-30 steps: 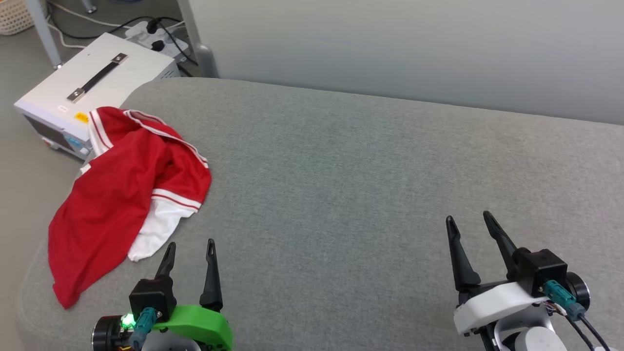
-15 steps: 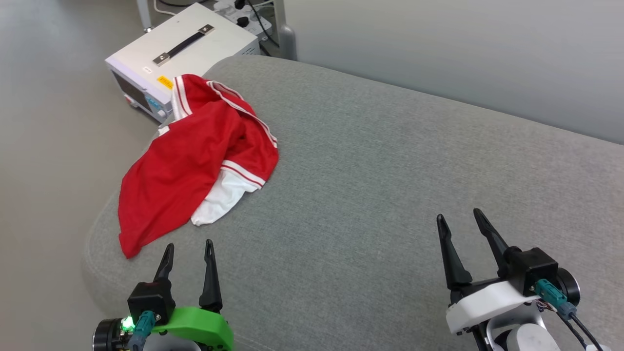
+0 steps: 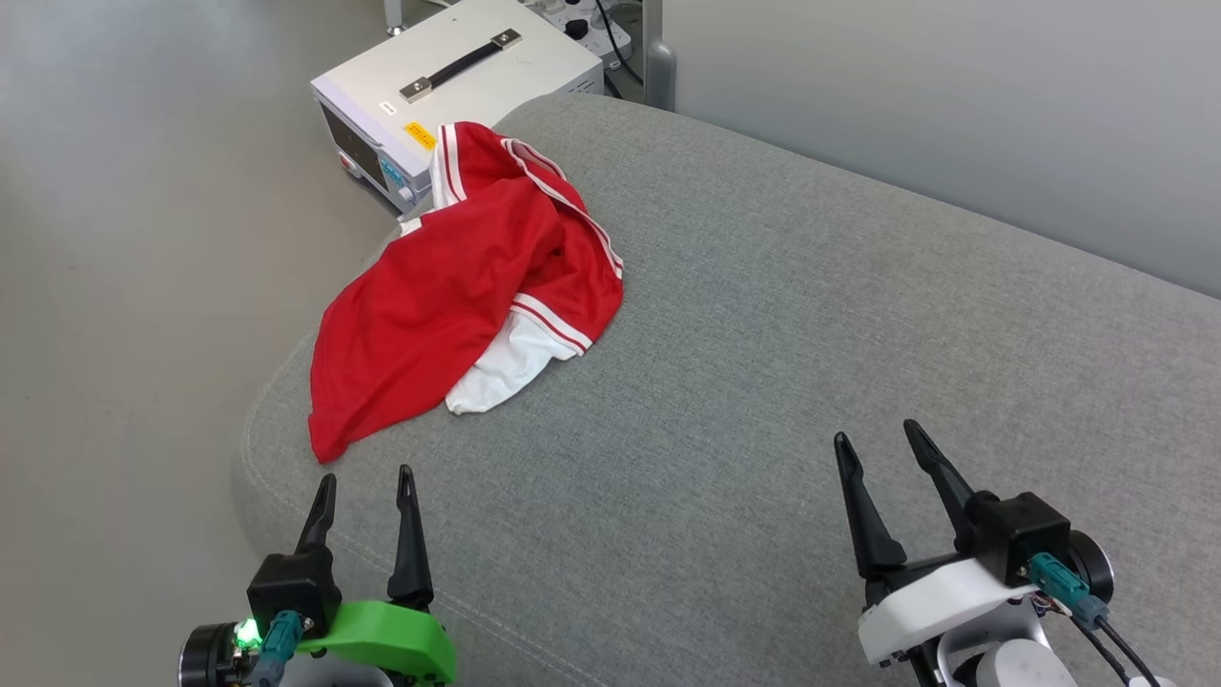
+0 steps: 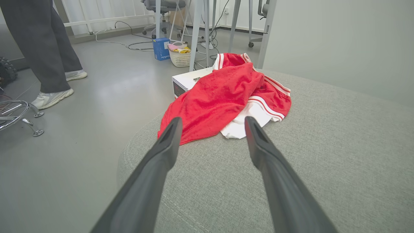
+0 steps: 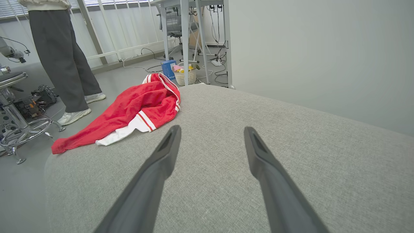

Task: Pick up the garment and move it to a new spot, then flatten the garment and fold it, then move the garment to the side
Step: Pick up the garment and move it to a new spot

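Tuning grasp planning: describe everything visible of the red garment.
The garment is thin red fabric, crumpled in a loose heap, a white sleeve with red-white striped trim poking out on the near side. It lies on the grey cushion near its rounded left end, one red corner trailing toward the edge. Nothing grips it; contact with the white box behind is unclear.

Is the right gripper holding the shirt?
No, the right gripper is open and empty; the shirt lies crumpled far to its left on the cushion.
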You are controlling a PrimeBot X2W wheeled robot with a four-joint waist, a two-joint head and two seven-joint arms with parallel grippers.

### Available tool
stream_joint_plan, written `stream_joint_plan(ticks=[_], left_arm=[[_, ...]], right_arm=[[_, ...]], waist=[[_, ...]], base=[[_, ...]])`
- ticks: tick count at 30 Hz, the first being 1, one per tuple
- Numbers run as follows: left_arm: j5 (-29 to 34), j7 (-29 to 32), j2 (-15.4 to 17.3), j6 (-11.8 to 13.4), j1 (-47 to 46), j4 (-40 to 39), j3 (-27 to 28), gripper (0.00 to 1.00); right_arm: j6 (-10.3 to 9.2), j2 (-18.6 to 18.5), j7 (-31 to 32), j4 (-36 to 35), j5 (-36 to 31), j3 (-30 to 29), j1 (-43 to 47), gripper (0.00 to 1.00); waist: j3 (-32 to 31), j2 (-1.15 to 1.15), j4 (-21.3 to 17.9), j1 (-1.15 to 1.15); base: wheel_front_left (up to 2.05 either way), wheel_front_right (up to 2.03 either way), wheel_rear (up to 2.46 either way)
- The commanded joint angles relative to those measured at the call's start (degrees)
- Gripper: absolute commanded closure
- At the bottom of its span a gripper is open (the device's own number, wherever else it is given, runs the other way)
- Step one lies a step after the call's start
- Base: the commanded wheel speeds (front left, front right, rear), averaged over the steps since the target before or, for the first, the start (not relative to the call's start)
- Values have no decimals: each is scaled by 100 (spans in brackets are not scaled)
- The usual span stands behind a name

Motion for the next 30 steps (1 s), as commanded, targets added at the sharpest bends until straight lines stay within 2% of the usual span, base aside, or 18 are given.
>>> stream_joint_plan(ticks=[1,12,15,19,23,25,30], left_arm=[[54,-34,-11,34,-42,-19,14,0],[-126,-34,-11,-12,-150,-57,63,0],[-186,-34,-11,-160,-347,-43,150,0],[-354,-34,58,-476,-847,367,480,0],[-626,11,457,-771,-1673,1022,748,0],[-822,271,774,-901,-2198,1340,795,0],[-1458,1430,1516,-1036,-3359,1859,671,0]], right_arm=[[21,-6,-51,16,12,0,-114,0],[21,-6,-51,-9,-56,-7,-228,0],[21,-6,-51,-119,-149,-29,-341,0],[21,-6,-51,-240,-338,3,-511,0],[21,-7,-51,-327,-569,6,-707,0],[21,-7,-51,-394,-643,55,-845,0],[21,-43,-51,-575,-727,107,-1178,0]], waist=[[-1,0,-14,0],[254,0,-176,0],[496,0,-269,0],[927,0,-481,0],[1371,0,-726,0],[1619,0,-869,0],[2142,0,-1159,0]], base=[[0,0,0],[0,0,0],[0,0,0],[0,0,0],[0,0,0],[0,0,0],[0,0,0]])
